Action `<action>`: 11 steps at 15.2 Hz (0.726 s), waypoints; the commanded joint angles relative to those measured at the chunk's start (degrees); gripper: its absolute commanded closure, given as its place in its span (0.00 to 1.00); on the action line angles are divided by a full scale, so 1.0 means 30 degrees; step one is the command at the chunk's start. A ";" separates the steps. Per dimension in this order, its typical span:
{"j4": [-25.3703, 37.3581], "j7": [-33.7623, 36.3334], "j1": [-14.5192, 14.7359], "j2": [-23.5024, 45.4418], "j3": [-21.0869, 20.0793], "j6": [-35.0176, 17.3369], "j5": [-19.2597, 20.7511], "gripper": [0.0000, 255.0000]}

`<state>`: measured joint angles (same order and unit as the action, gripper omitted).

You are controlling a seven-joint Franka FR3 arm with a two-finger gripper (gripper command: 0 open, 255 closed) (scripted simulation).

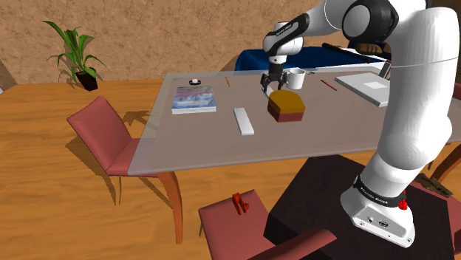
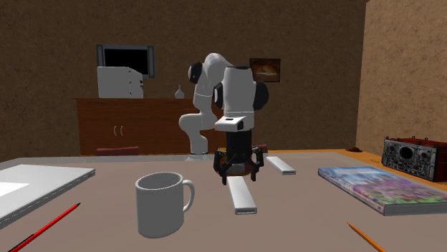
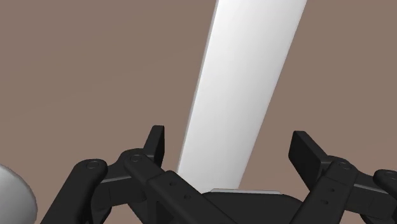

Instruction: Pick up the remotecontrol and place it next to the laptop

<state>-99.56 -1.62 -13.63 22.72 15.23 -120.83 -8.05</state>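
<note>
Remote control [image 3: 245, 76], a white slab, lies between the spread, empty fingers of the gripper [image 3: 233, 145], apparently untouched, lined up for clasping.

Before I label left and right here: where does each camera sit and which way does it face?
Shoulder view: beside and behind the stand, looking down over the table; the white arm and tool show.
Second exterior view: low across the table, facing the arm; arm and tool stand behind the mug.
Wrist view: on the hand, looking down on a white bar between the tool's open fingers.
Shared: both exterior views show mug and book.
</note>
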 commanded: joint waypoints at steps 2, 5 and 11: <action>-0.0318 -0.0070 -0.0027 0.0370 -0.0060 -0.0682 -0.0134 0.00; -0.0465 -0.0114 -0.0043 0.0558 -0.0094 -0.1010 -0.0204 0.00; -0.0461 -0.0114 -0.0043 0.0558 -0.0094 -0.1005 -0.0204 0.00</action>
<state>-100.95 -1.96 -13.76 24.40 14.95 -123.84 -8.66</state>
